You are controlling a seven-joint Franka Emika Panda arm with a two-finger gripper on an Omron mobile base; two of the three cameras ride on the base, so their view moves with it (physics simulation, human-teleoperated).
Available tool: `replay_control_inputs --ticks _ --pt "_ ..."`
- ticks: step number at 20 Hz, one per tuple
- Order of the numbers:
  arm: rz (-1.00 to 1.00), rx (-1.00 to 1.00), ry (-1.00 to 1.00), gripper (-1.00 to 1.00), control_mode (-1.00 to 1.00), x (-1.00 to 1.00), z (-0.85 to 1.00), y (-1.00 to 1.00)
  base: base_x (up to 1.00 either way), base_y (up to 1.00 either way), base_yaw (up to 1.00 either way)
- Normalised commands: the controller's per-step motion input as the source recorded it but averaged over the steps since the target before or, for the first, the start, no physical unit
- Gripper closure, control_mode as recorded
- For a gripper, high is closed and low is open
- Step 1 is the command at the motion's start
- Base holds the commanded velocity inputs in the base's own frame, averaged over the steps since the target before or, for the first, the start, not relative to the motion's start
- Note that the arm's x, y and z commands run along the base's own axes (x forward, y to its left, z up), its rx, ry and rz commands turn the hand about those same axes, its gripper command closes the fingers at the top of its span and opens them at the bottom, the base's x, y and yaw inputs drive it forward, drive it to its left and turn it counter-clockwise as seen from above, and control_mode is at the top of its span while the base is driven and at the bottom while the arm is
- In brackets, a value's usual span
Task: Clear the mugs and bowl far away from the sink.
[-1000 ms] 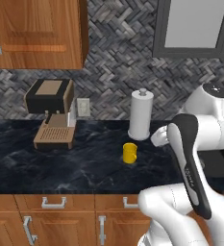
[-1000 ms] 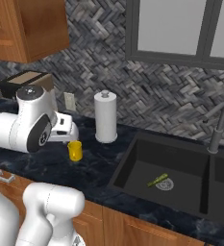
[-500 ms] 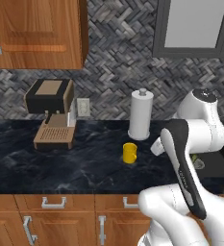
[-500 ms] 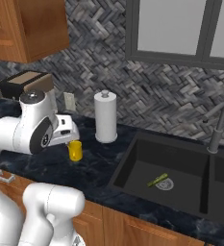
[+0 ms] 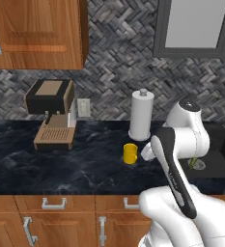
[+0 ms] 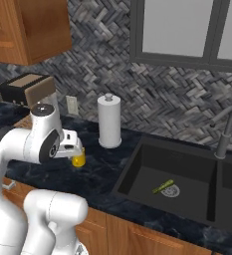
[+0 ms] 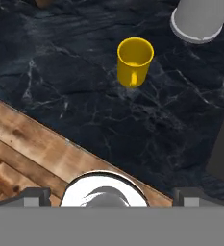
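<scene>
- Yellow mug [image 7: 134,60]: plain, bright, cylindrical, upright, nothing visible inside; in the hand view its handle faces the camera.
- It stands on the dark marbled counter [image 5: 61,166], just in front of the white paper-towel roll [image 5: 141,116], apart from it, and near the sink [image 6: 177,184] to the left of the basin.
- Gripper [image 7: 108,196] hovers above the counter's front edge, short of the mug; fingers spread wide, nothing between them.
- Sink: black, recessed; a small green item [image 6: 162,186] lies by the round drain; grey faucet [image 6: 223,130] behind.
- Coffee machine [image 5: 52,113], black and wood-toned, further left along the counter; wall outlet [image 5: 83,107] beside it.
- Grey herringbone backsplash [image 5: 114,72], wooden upper cabinet [image 5: 36,31], window [image 6: 187,30] above the sink, wooden drawers [image 5: 51,205] below.
</scene>
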Motion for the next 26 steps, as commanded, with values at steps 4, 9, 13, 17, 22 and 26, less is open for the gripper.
replay_control_inputs --ticks 4,9,13,17,22,26 --pt "-0.07 0.01 0.06 -1.00 -1.00 0.45 -0.24 0.00 0.00 0.00 0.00" --pt "-0.06 -0.01 0.00 -1.00 -1.00 0.49 -0.17 0.01 0.00 0.00 0.00" --pt "-0.04 0.00 0.00 -1.00 -1.00 0.46 -0.27 0.00 0.00 0.00 0.00" --pt "-0.02 0.00 0.04 -1.00 -1.00 0.43 -0.35 0.03 0.00 0.00 0.00" --pt "0.00 0.00 0.03 -1.00 -1.00 0.39 -0.33 0.09 0.00 0.00 0.00" --pt "0.00 0.00 0.00 -1.00 -1.00 0.39 -0.27 0.05 0.00 0.00 0.00"
